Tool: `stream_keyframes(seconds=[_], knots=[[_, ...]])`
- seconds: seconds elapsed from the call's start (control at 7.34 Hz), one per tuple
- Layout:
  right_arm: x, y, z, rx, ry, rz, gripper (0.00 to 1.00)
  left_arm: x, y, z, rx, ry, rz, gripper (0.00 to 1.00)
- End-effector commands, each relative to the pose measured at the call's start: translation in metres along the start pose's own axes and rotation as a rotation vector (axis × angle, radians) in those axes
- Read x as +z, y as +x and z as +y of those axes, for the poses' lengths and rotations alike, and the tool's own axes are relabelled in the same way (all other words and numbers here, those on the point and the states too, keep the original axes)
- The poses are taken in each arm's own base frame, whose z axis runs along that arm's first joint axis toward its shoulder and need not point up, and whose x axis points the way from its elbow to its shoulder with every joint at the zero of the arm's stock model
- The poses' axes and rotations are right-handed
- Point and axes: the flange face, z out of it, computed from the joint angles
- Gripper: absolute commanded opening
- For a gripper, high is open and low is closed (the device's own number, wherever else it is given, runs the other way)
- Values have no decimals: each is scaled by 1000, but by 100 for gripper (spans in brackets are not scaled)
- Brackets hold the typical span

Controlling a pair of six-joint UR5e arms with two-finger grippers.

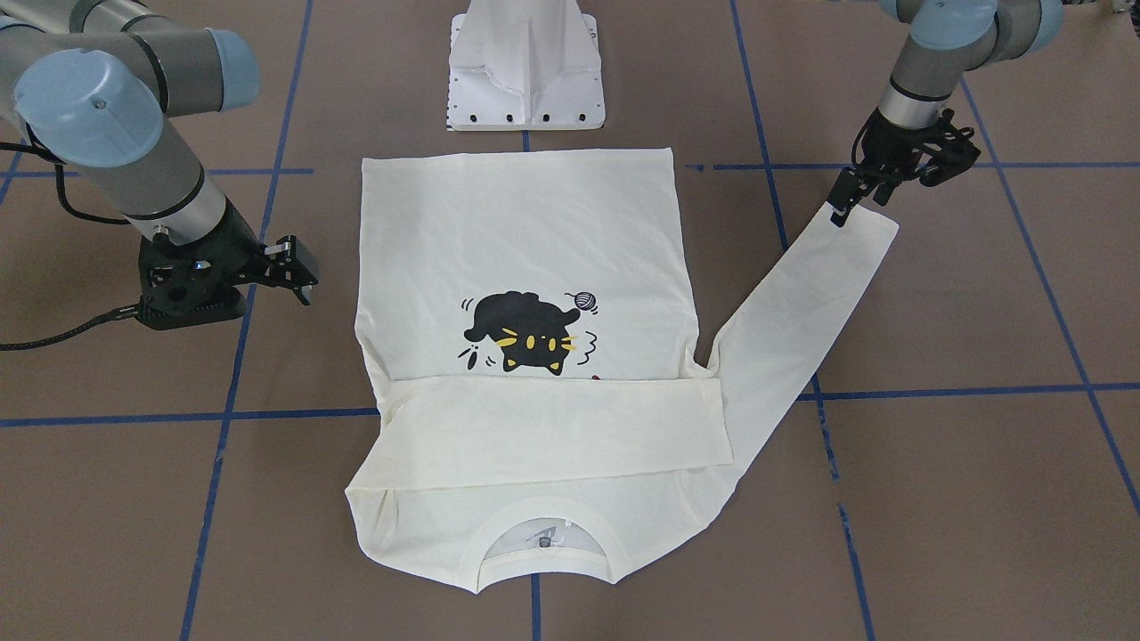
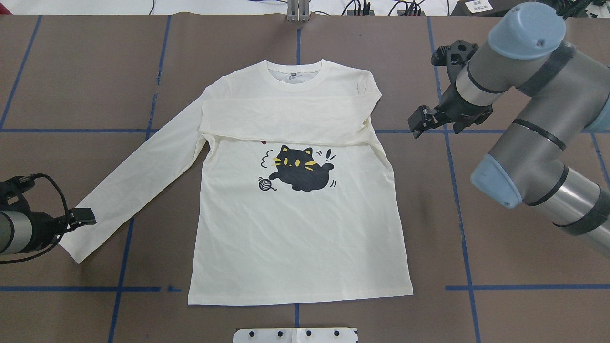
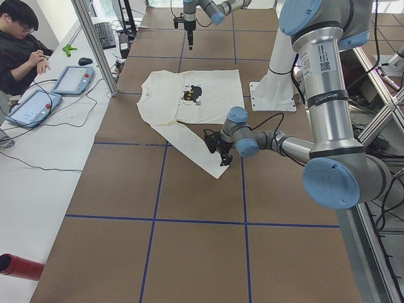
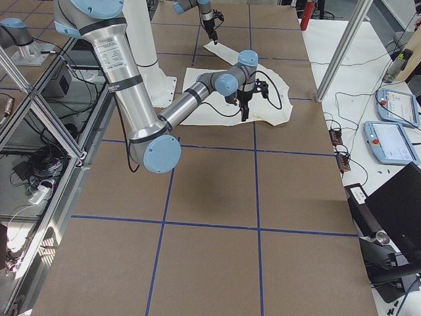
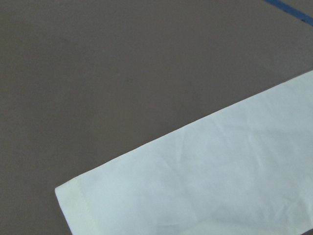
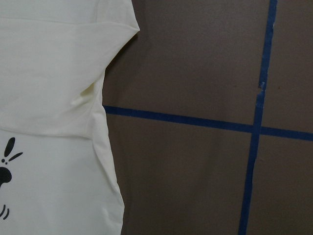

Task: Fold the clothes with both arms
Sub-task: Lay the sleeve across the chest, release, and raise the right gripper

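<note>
Shows the cream shirt (image 2: 295,228) spread flat on the brown worktop (image 2: 500,295) between both arms, print side up, collar (image 2: 298,78) pointing away from the robot's pedestal base (image 1: 525,71). Has one sleeve (image 2: 286,121) folded across the chest, covering all of the red lettering except a speck (image 2: 262,141) just above the black cat (image 2: 300,167). Has the other sleeve (image 2: 138,176) stretched out slantwise toward the robot's left.

Finds the left gripper (image 2: 82,217) low at that sleeve's cuff, hovering a little above it. Has its jaws wide open, though seen side-on, black on black, and out of frame in the left wrist view, where only the cuff shows, lying flat.

Puts the right gripper (image 2: 421,122) over bare worktop just beside the shirt's shoulder, clear of the cloth and with nothing visibly in it. Has its jaws wide open there too.

Cuts off much of both arms at the frame edges.
</note>
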Motion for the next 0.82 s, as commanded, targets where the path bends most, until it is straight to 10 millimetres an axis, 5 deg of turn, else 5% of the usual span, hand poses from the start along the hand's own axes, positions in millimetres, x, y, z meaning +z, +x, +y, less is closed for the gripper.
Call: stream_keyframes(seconds=[0.0,0.68], knots=[[1,1,1,-2,0,2,100,12,-9,3,6,1,-33,99],[0,-2,2,9,3,-1,100,27,-25,1,8,6,-76,98]])
